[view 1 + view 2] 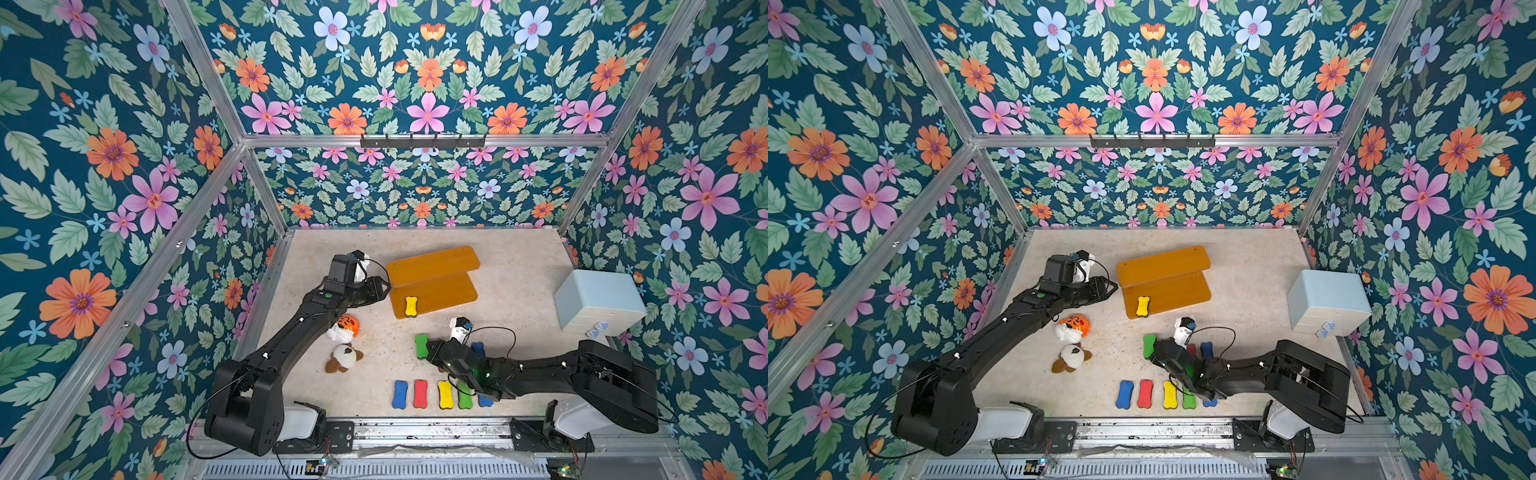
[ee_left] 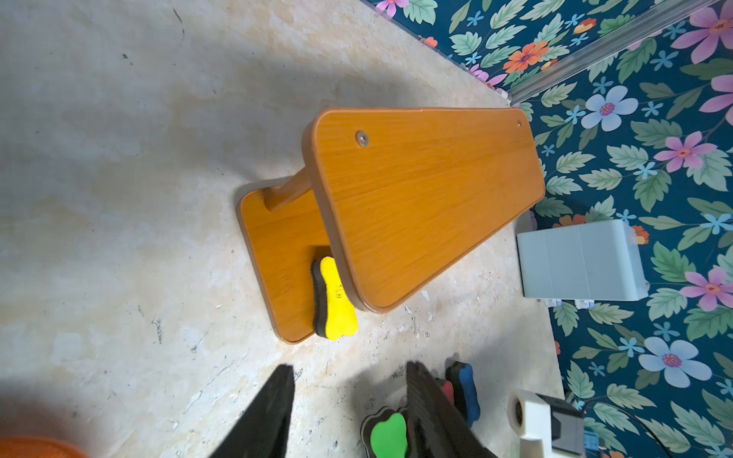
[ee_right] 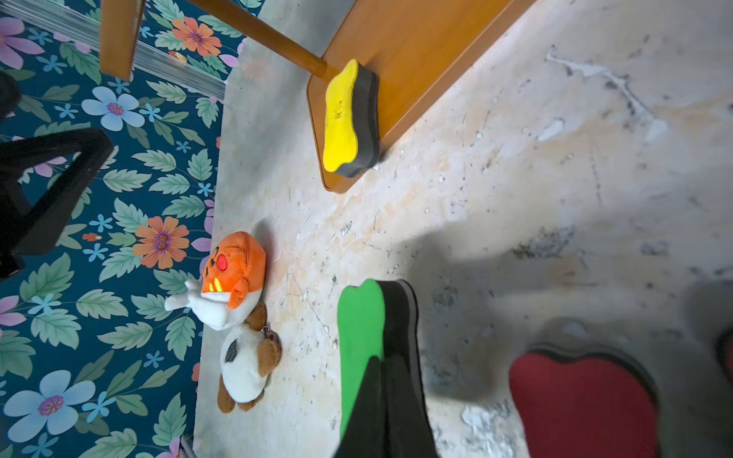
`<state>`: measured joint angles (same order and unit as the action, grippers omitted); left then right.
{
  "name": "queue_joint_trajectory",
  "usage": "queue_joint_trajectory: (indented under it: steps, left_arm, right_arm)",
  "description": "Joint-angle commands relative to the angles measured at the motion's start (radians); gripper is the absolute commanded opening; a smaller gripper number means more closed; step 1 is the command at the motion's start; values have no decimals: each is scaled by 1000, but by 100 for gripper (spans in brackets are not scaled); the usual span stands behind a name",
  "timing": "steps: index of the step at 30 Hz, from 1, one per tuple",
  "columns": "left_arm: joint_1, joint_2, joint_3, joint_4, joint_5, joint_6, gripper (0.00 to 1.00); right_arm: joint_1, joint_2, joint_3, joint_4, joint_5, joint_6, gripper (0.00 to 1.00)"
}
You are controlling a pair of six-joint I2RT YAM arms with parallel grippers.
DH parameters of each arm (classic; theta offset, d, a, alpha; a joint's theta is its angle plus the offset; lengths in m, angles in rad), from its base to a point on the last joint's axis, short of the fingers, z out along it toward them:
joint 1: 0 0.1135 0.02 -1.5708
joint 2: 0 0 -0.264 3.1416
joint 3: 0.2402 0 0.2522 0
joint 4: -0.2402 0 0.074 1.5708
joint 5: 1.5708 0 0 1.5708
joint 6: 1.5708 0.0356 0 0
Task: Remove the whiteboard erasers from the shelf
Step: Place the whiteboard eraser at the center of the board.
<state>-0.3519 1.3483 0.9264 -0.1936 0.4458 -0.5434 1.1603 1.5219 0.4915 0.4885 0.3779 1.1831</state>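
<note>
Glossy wood shelf (image 2: 416, 198); foam/felt eraser (image 2: 337, 297).

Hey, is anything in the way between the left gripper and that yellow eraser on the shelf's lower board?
Nothing visible. Only bare table lies between the left gripper and the yellow eraser. The shelf's upper board hides one end of it in the left wrist view, though not from above.

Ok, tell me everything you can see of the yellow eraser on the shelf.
The yellow eraser is a small bone-shaped block: bright yellow foam on top, bearing a faint stamped mark, over a thick dark felt layer. It lies flat, yellow side up, on the lower board of the shelf, near the corner towards the left arm, lengthwise front to back. Its near end reaches the board's front edge; its far end sits by a round support post. Nothing grips it.
</note>
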Motion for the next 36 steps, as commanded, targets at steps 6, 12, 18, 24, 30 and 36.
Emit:
queue_joint_trajectory:
  steps: [6, 12, 18, 24, 30, 36]
  left_arm:
    - [0, -2, 7, 6, 8, 19, 51]
    - [2, -6, 13, -1, -2, 29, 51]
    - [2, -5, 15, -4, -4, 31, 51]
    - [2, -1, 18, -4, -9, 34, 52]
    - [1, 9, 25, -4, -10, 32, 52]
    - [2, 12, 28, -3, -15, 24, 52]
  right_arm:
    - [37, 12, 3, -60, 73, 72, 1]
    - [47, 15, -13, -75, 60, 92, 2]
    - [49, 15, -22, -74, 41, 89, 6]
    - [49, 13, -21, -75, 19, 68, 12]
    - [49, 3, -11, -94, 11, 52, 16]
    - [49, -39, 7, -135, 20, 21, 28]
